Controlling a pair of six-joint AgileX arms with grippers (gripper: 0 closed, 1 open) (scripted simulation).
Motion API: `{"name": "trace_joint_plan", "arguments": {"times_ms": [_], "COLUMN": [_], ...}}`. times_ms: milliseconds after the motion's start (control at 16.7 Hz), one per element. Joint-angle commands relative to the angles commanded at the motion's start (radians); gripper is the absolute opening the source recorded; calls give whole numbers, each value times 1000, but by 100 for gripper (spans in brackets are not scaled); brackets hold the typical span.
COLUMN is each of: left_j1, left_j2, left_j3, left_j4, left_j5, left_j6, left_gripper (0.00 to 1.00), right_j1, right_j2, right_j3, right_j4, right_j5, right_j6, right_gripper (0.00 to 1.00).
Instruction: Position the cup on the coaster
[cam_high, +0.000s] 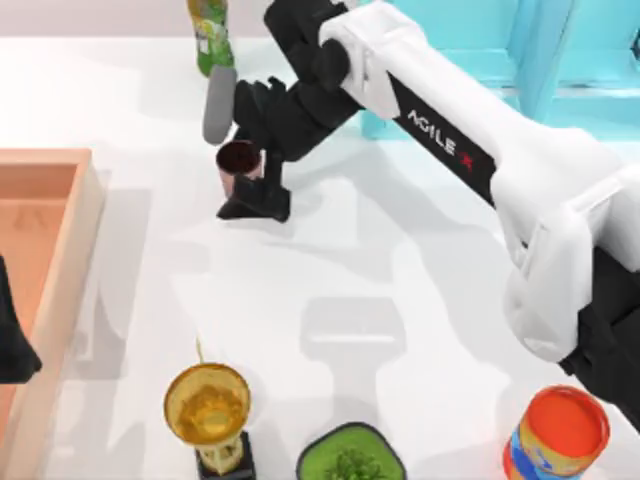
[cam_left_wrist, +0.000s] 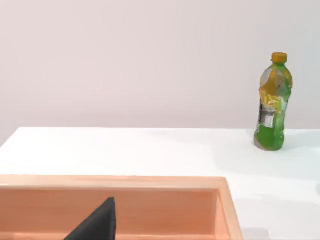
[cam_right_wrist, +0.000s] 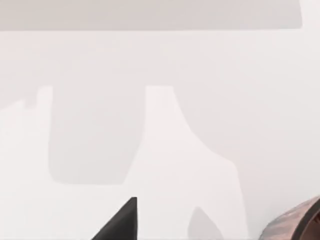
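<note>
Open around the upright pinkish-brown, maroon-lined cup (cam_high: 238, 163), right pincer (cam_high: 252, 190) isn't holding it yet.

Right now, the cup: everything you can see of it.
The cup is a small handleless tumbler with a pinkish-brown wall and dark maroon inside, upright, mouth up. It sits at the top view's upper left-centre, between the fingers of the right gripper. The grey coaster lies just beyond it. Its ribbed wall edges the right wrist view.

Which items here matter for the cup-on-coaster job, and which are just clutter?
Job: pinkish-brown ribbed cup, flat grey round coaster, right gripper at the cup.
Clutter: golden trophy, green-filled dark bowl, orange can, green bottle, wooden tray under the left gripper.
</note>
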Motion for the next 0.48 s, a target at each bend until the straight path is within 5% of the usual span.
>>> {"name": "trace_joint_plan", "arguments": {"times_ms": [480], "left_j1": [0], "left_j2": [0], "left_j3": [0], "left_j4": [0], "left_j5": [0], "left_j6": [0], "left_gripper": [100], "right_j1": [0], "right_j2": [0], "right_j3": [0], "right_j4": [0], "right_j5": [0], "right_j6": [0], "right_gripper": [10]}}
